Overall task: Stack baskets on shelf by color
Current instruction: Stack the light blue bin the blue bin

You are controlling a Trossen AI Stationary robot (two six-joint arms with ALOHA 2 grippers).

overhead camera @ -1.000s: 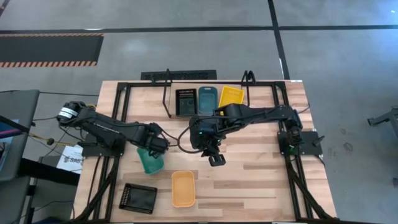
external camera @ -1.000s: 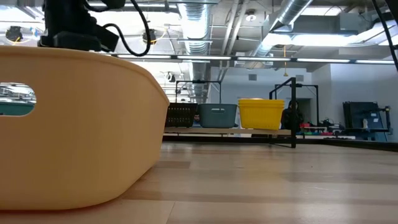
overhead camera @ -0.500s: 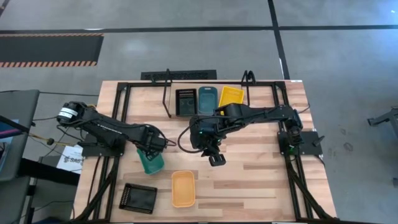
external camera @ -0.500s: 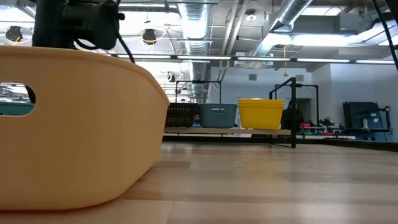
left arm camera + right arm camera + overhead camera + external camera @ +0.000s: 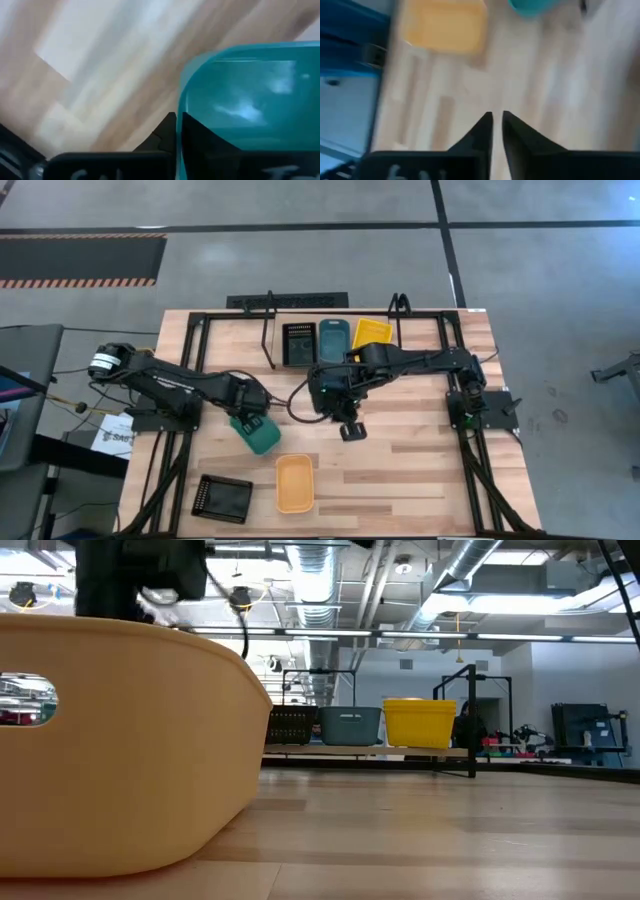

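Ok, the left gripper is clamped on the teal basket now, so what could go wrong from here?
1. The left gripper pinches only one wall of the teal basket, as the left wrist view shows, so the basket could tilt or slip in transit.
2. The right gripper hangs mid-table between the basket and the shelf; the arms could clash.
3. The shelf holds a black basket, a blue-grey basket and a yellow basket, with no teal one visible, so teal could land on the wrong colour.

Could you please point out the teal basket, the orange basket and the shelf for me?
teal basket (image 5: 261,435): high view, its inside.
orange basket (image 5: 294,482): high view, its floor.
shelf (image 5: 268,340): high view, its left upright.
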